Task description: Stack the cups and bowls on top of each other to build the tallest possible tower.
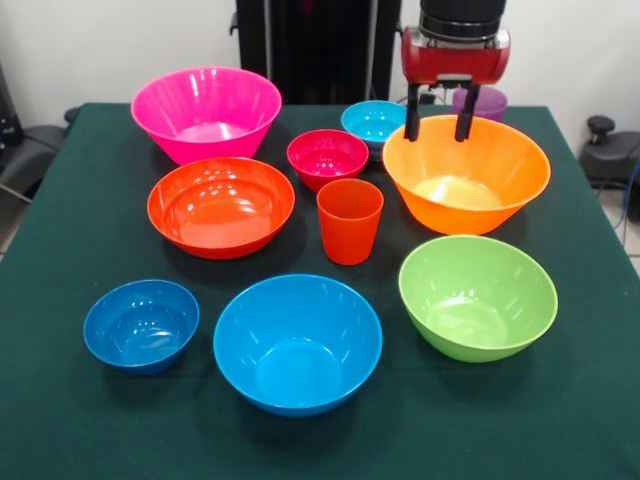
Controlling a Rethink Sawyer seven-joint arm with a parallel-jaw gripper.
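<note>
The cyan bowl is stacked on a darker blue bowl; all other pieces stand apart on the green table (60,400). The gripper (439,130) hangs open over the far rim of the large orange bowl (466,175), its two black fingers (412,113) spread and empty. The purple cup (480,103) stands behind it, partly hidden. The orange-red cup (349,220) stands upright mid-table. Around it are the pink bowl (206,112), red-orange bowl (220,205), magenta-red bowl (327,157), cyan bowl (372,123), lime green bowl (477,296), sky-blue bowl (297,342) and dark blue bowl (141,324).
The robot's black pedestal (310,50) stands at the table's far edge. Black chair parts (608,150) show off the table at right and left.
</note>
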